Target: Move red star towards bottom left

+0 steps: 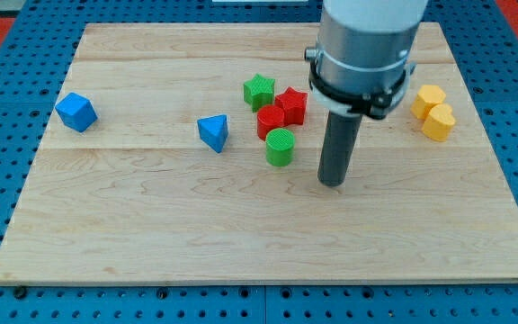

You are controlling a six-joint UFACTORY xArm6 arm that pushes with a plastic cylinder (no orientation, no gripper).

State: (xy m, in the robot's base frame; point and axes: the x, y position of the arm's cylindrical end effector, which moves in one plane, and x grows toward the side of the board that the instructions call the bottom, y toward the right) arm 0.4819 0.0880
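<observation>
On a wooden board (241,234), a blue cube-like block (76,112) sits at the view's far left, with a blue wedge-shaped block (213,132) nearer the middle. A central cluster holds a green star (259,91), a red cylinder (270,120), a green cylinder (280,147) and the red star (291,105), which lies flat, no long axis, touching the red cylinder. My tip (332,184), a bare rod with no pincer, rests right of the green cylinder, below the red star. Two yellow blocks (433,111) sit touching at the view's right
</observation>
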